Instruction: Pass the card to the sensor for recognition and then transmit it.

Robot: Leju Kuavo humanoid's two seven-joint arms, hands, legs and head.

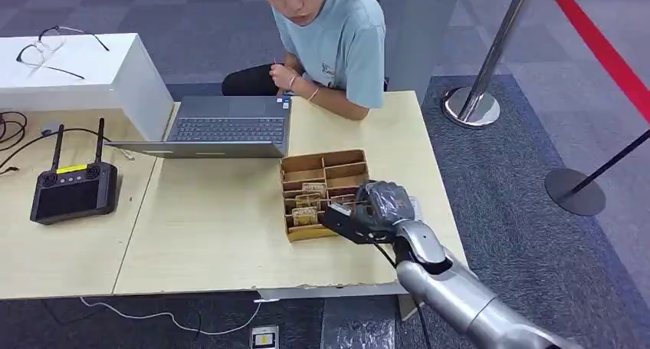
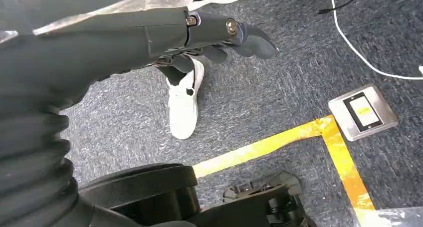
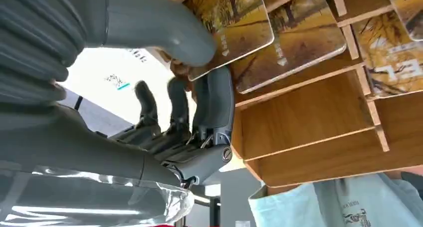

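Right robot hand [image 1: 373,209] sits center-right in the head view, thumb and fingers pinching a card [image 3: 234,22] at the wooden box [image 1: 326,165] on the table [image 1: 215,241]. Left robot hand [image 2: 219,35] hangs spread, holding nothing.

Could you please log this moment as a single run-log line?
stage: card pickup | right hand: pinching card in wooden organizer | left hand: open, over floor

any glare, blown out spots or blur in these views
Head view: even light, sharp, no glare on the pale wooden table. Right wrist view: the white surface behind the grey right robot hand is blown out; the autumn-tree printed card is slightly soft. Left wrist view: the clear plastic wrap glints; the grey carpet is sharp.
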